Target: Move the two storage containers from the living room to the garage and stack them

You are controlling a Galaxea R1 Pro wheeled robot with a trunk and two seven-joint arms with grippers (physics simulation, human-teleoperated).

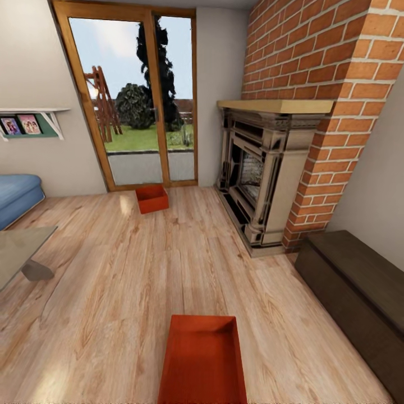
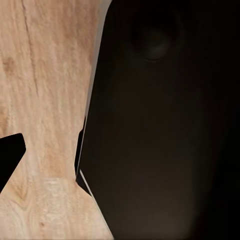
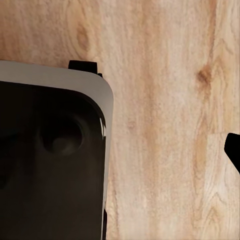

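I am in the living room, on its light wood planks. One of the storage containers [image 1: 203, 359], orange-red and topless, lies on the planks just in front of me at the bottom centre of the head view. The other container [image 1: 152, 198] sits farther off, by the glass doors [image 1: 140, 101]. A black fingertip [image 2: 11, 152] of my left gripper hangs over bare planks beside my own dark body [image 2: 165, 125]. A black fingertip [image 3: 233, 150] of my right gripper does the same. Both sit at the picture's edge, spread wide, with nothing held. The garage is out of view.
A brick fireplace [image 1: 264, 168] stands at the right, with a dark wooden chest [image 1: 359, 292] along the wall nearer me. A glass coffee table [image 1: 19, 249] and a blue sofa [image 1: 17, 193] are at the left. Open planks run between the two containers.
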